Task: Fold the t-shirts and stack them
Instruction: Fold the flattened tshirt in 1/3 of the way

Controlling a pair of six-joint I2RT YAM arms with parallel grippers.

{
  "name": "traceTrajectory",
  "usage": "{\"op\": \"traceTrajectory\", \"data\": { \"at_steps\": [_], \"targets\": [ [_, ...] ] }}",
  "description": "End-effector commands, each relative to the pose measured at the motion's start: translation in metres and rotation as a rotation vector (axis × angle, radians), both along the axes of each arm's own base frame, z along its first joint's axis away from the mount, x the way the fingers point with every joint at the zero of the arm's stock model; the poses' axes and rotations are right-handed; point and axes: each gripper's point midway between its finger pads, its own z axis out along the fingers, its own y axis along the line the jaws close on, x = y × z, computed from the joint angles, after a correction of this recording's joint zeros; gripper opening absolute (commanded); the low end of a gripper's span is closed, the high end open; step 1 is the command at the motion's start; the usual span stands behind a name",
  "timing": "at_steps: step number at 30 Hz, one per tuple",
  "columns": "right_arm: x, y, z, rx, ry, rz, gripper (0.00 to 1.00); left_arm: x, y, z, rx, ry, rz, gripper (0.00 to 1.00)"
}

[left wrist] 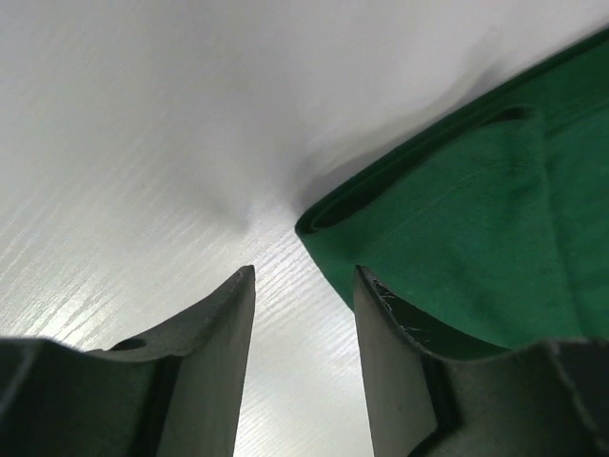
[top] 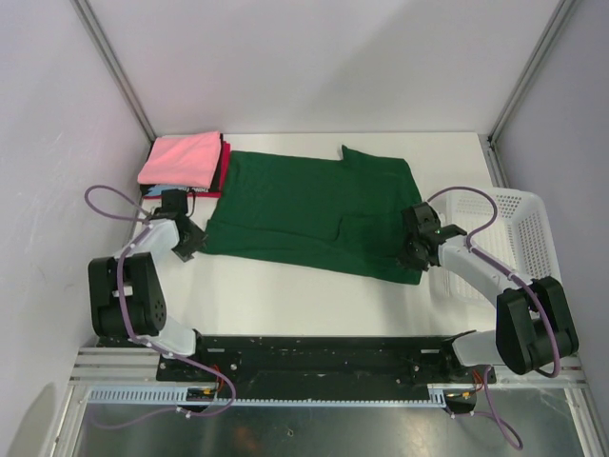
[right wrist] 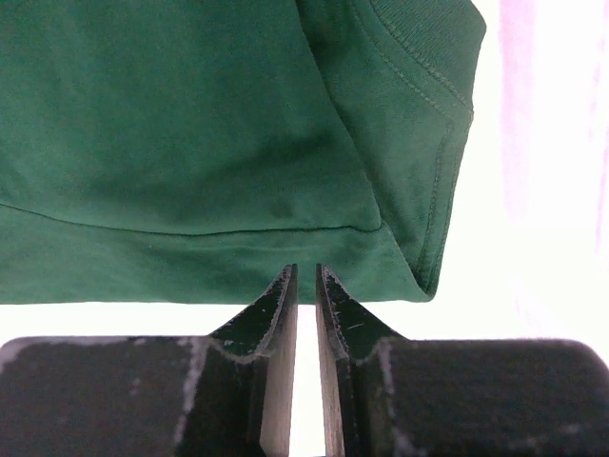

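Looks down between left fingers (left wrist: 214,371), parted, only white bench (left wrist: 143,171) in the gap. Shows dark green t-shirt (left wrist: 457,238) at right, lying on bench, edge doubled into a fold, rounded corner just beyond the fingertips. Puts the finger at right of view over the shirt's near edge; cannot tell if touching. Leaves the other finger over bare bench, apart from cloth.

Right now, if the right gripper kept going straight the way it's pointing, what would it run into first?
The green shirt. Its near hem lies directly ahead of the right gripper, whose fingers are almost together. The tips look level with that hem, but I can't tell whether they touch the cloth or sit just above it.
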Motion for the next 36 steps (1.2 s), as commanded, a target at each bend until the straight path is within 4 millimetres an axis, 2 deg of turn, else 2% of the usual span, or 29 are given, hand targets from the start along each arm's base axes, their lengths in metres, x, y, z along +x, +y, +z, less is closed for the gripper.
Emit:
{"op": "traceTrajectory", "data": {
  "at_steps": [1, 13, 21, 30, 36],
  "targets": [
    [0.011, 0.004, 0.017, 0.004, -0.057, -0.008, 0.18, 0.016, 0.005, 0.028, 0.015, -0.109, 0.009, 0.51],
    [0.005, 0.003, 0.019, -0.003, -0.048, -0.002, 0.18, 0.028, 0.009, 0.002, 0.015, -0.042, 0.022, 0.52],
    [-0.012, 0.005, 0.022, -0.005, -0.031, 0.014, 0.19, 0.033, 0.017, -0.003, 0.051, -0.02, 0.033, 0.5],
    [-0.042, 0.003, 0.009, 0.042, 0.011, -0.014, 0.31, 0.035, 0.018, -0.007, 0.06, -0.008, 0.038, 0.24],
    [-0.053, 0.002, 0.005, 0.037, 0.027, -0.029, 0.34, 0.028, 0.035, 0.014, 0.146, -0.023, 0.067, 0.05]
  ]
}}
